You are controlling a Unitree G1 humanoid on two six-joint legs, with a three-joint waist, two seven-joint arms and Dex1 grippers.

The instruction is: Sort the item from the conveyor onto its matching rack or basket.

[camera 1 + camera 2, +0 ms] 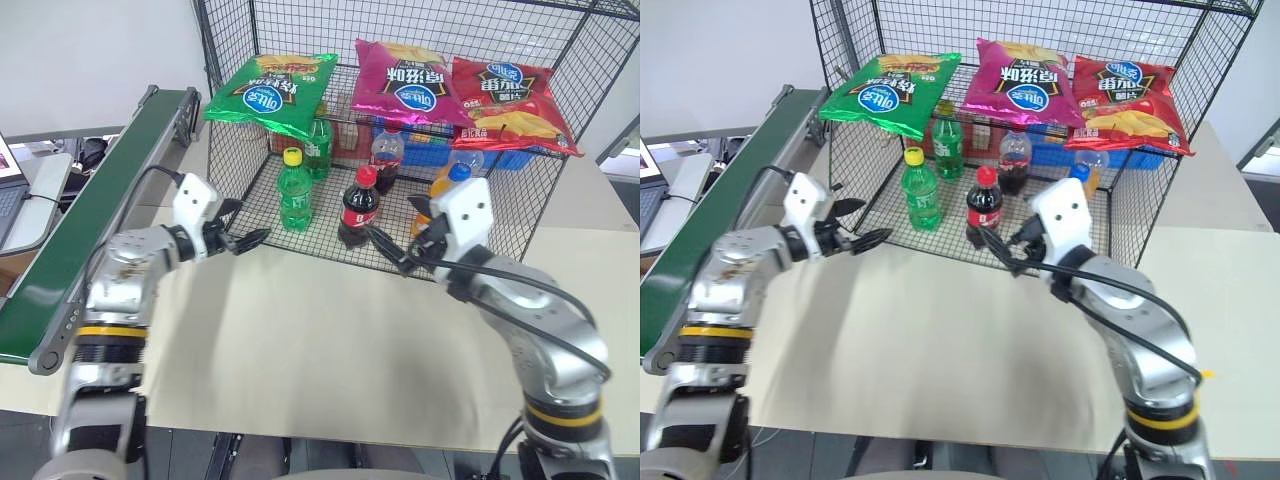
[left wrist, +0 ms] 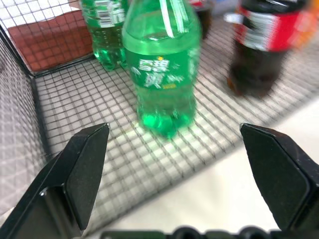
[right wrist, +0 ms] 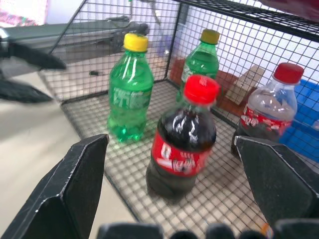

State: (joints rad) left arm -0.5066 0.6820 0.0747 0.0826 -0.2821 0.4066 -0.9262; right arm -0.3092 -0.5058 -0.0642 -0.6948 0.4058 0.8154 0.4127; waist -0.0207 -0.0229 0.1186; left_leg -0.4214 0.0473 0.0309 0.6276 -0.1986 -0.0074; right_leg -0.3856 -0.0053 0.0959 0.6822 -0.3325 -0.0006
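Left gripper (image 1: 243, 240): at 9 o'clock in the head view, over the beige table (image 1: 300, 340), just outside the open front of the cage. Its 2 black fingers (image 2: 79, 169) are spread wide and hold nothing. The tips point toward the green bottle.

Right gripper (image 1: 400, 255): at 3 o'clock, also at the cage's front edge, fingers parted wide and empty. It points inward toward the bottles.

Black wire-mesh cage (image 1: 560, 190): occupies 12 o'clock, tall grid walls, front side open, standing on the table.

Bright green bottle (image 1: 295, 190): yellow cap, green label, upright on the mesh floor near the front, at 1 o'clock from the left gripper. No finger touches it; the left wrist view shows it centred between the open fingers, apart from both.

Cola bottle (image 1: 359, 208): red cap, upright, just beside the green bottle toward 3 o'clock, directly ahead of the right gripper.

Further back: a darker green bottle (image 1: 318, 145) behind the yellow-capped one, a second red-capped dark bottle (image 1: 386, 160), and an orange bottle with a blue cap (image 1: 452, 180) partly hidden by the right hand.

Upper level: 3 crisp bags, green (image 1: 270, 95), magenta (image 1: 408, 82) and red (image 1: 510, 100). A blue crate (image 1: 420, 140) sits below them at the rear.

Conveyor (image 1: 90, 220): dark green belt in a grey frame, running along 9 to 11 o'clock.
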